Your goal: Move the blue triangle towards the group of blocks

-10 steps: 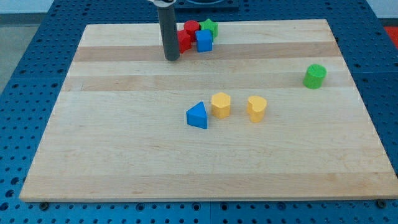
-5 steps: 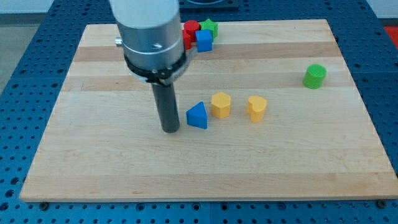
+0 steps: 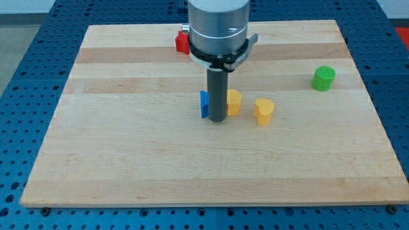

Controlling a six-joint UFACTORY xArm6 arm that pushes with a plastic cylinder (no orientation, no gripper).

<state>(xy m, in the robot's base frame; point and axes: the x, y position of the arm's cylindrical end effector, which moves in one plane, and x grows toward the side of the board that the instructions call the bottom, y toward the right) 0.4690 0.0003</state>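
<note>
Camera view: my tip (image 3: 217, 120) down on the board (image 3: 128, 160), mid-board; it is a bare rod, nothing to clench or release.

Counted outward from the tip: one blue triangle (image 3: 204, 105), a sliver showing at the rod's left edge, apparently touching, rest hidden behind it. Two yellow blocks: one (image 3: 234, 101) just right of the rod, partly hidden; one (image 3: 262, 110) further right. One red block (image 3: 181, 42) at the view's top, half behind the arm. One green cylinder (image 3: 323, 78) well apart, right.
</note>
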